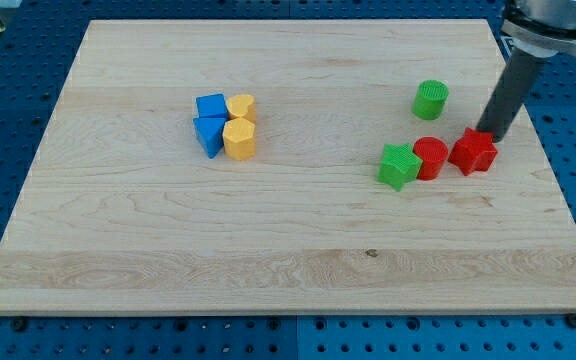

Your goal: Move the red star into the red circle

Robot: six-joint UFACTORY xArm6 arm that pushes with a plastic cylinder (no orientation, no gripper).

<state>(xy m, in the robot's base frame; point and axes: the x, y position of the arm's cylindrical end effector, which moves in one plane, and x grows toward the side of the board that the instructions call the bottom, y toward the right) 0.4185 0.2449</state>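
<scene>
The red star [472,151] lies at the view's right on the wooden board [268,250]. The red circle [430,158] stands just left of it, close to or touching it. My tip [488,134] is at the star's upper right edge, touching or nearly touching it. The dark rod slants up to the view's top right corner.
A green star-like block [399,166] touches the red circle's left side. A green cylinder [430,100] stands above them. At centre left a cluster: a blue cube [210,106], a blue block [209,134], and two yellow blocks [241,108] [239,139].
</scene>
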